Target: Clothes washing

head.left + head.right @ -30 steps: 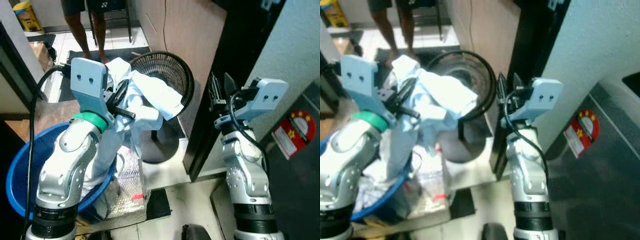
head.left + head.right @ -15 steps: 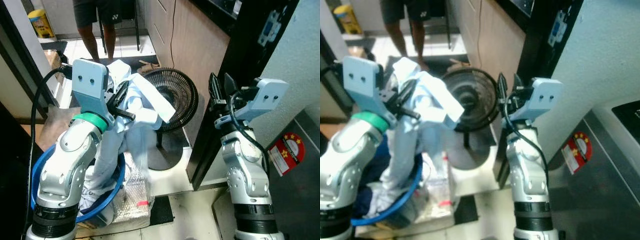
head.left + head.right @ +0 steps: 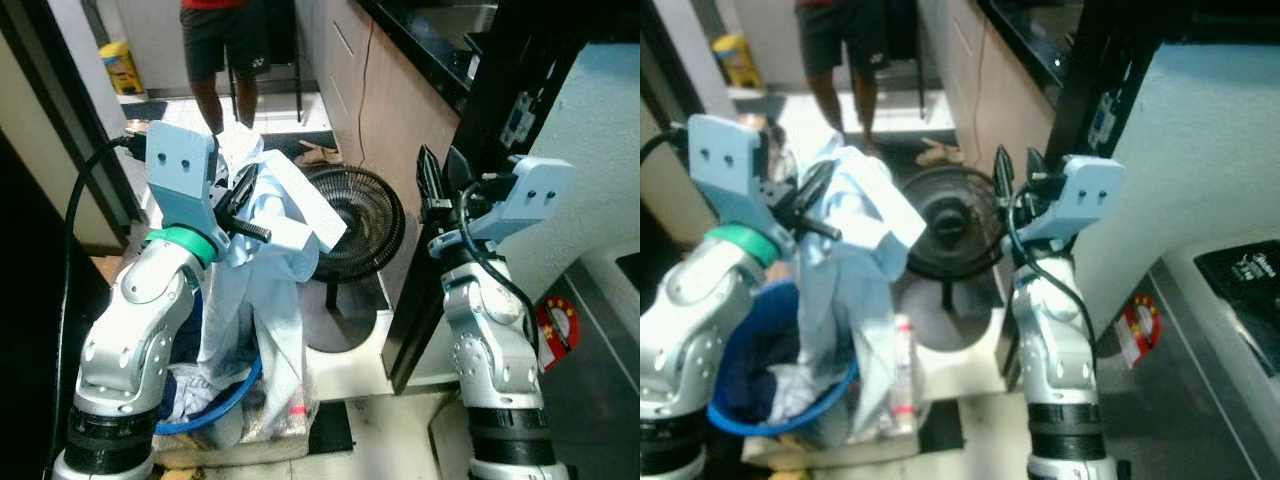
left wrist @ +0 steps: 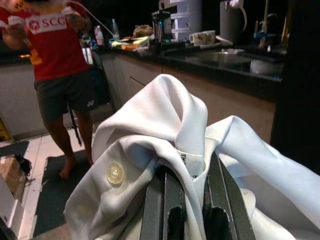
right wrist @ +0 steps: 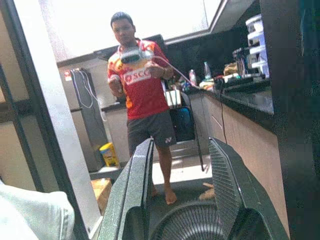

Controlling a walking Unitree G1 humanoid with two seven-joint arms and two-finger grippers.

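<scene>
My left gripper (image 3: 240, 205) is raised at chest height and shut on a pale blue-white shirt (image 3: 262, 290). The shirt hangs in a long fold down into a blue laundry basket (image 3: 205, 410) below it. In the left wrist view the black fingers (image 4: 167, 200) pinch a bunch of the shirt's white cloth (image 4: 170, 130), a button showing beside them. My right gripper (image 3: 440, 175) is held up to the right, open, with nothing between its fingers (image 5: 137, 195).
A black floor fan (image 3: 350, 215) stands on a white platform between my arms. A dark door panel (image 3: 470, 190) and a wooden cabinet front (image 3: 385, 95) lie to the right. A person in a red shirt (image 5: 142, 82) stands ahead on the tiled floor. A yellow container (image 3: 120, 68) sits far left.
The camera has tilted up, so the whole scene has slid down. The shirt now hangs longer and straighter out of the basket. Neither gripper has changed its hold.
</scene>
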